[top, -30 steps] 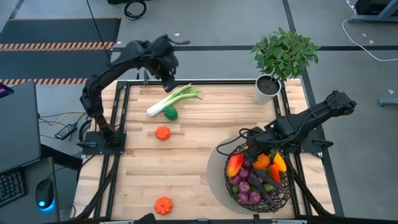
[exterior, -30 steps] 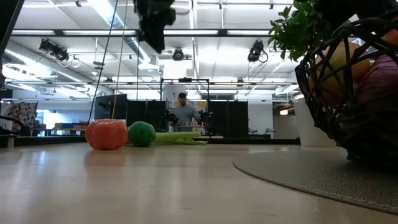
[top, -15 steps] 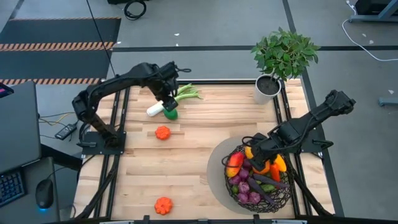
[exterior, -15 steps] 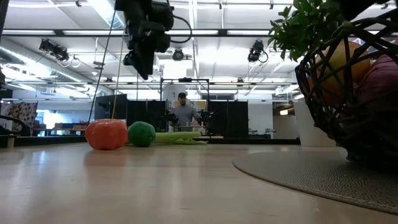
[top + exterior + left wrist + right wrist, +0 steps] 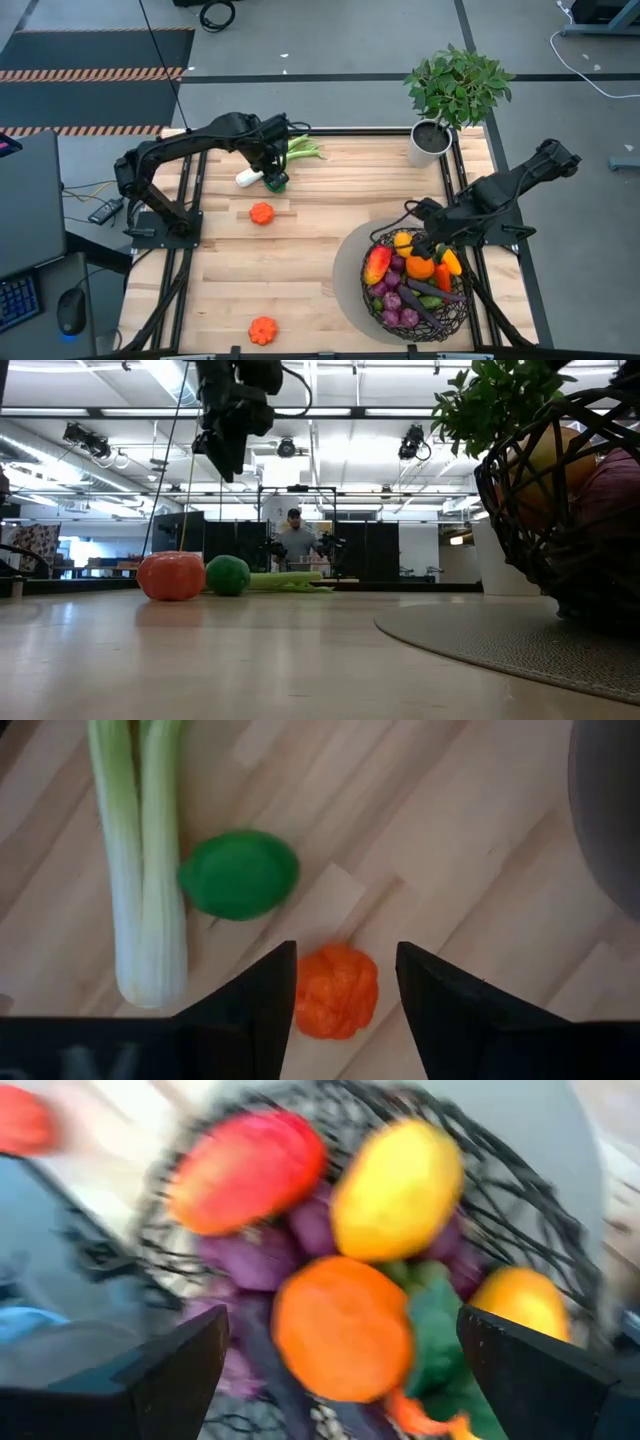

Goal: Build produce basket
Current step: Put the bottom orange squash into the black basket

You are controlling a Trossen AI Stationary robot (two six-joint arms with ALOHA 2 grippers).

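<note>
Already sitting heaped with produce point(image 5: 415, 285) on a mat at the right of the desk point(image 5: 300, 270): the basket point(image 5: 455, 318). Hovering spread just above it, emptied: right end effector point(image 5: 428, 232). Hanging partly spread over leek point(image 5: 285, 155) and lime point(image 5: 277, 182), lining up a pick: left end effector point(image 5: 272, 165).

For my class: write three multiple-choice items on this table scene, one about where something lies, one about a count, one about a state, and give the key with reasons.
1. The lime lies
A. beside the leek
B. inside the basket
C. in the plant pot

2. Small orange pumpkins on the bare table:
A. none
B. two
C. four

3. The right gripper is
A. shut on a carrot
B. open, empty
C. out of view

Key: A, it sits against the leek's white end; B, one mid-table, one at the near edge; B, jaws wide apart over the basket.
</note>
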